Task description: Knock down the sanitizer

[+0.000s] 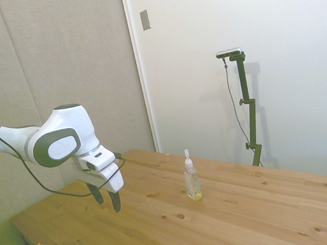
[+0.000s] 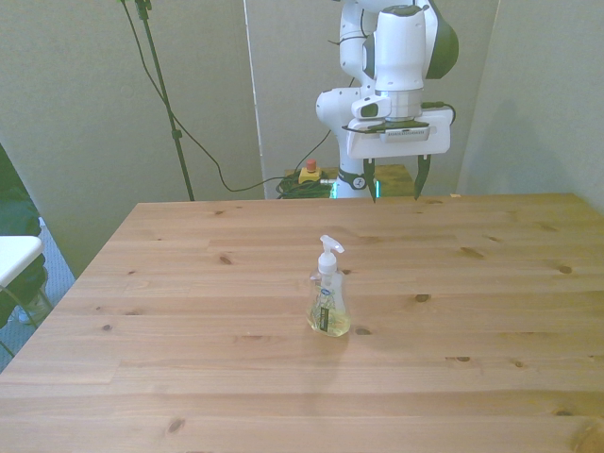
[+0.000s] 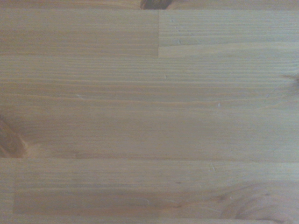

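Note:
The sanitizer (image 1: 192,183) (image 2: 328,304) stands upright near the middle of the wooden table (image 2: 189,311); it is a slim clear bottle with yellowish liquid at its base and a white pump top. My gripper (image 1: 106,200) (image 2: 395,182) hangs open above the far edge of the table, its two dark fingers spread wide with nothing between them. It is well apart from the bottle, on the side view's left. The wrist view holds only bare wood grain (image 3: 149,112); the sanitizer is out of that picture.
A cable (image 1: 20,160) loops from the arm to the wrist. Behind the table in the front view lie a yellow box with a red button (image 2: 309,174) and cables on a wooden stand. A white seat edge (image 2: 14,257) shows at the front view's left.

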Action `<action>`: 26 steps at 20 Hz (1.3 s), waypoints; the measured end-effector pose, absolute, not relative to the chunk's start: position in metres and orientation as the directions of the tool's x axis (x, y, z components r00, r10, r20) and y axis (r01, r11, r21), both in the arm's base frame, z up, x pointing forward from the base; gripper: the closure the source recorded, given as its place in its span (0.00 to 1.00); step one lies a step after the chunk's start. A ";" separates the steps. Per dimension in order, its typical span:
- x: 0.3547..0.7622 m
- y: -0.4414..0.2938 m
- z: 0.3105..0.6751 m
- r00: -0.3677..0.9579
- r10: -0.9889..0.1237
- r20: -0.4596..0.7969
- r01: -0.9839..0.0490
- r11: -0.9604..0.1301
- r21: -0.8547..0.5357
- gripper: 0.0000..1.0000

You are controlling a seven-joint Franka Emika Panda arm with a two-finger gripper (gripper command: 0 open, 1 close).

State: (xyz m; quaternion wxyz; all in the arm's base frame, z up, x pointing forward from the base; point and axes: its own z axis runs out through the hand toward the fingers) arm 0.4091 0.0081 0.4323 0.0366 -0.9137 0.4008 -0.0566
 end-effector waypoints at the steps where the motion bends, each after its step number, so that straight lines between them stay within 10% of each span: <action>1: 0.409 0.008 0.432 0.673 -0.736 0.075 -0.728 -0.677 -0.110 0.00; 7: 0.433 -0.011 0.438 0.646 -0.759 0.082 -0.750 -0.651 -0.115 0.00; 8: 0.441 -0.017 0.440 0.636 -0.767 0.082 -0.758 -0.641 -0.120 1.00; 26: 0.549 -0.092 0.448 0.480 -0.871 0.104 -0.854 -0.491 -0.174 1.00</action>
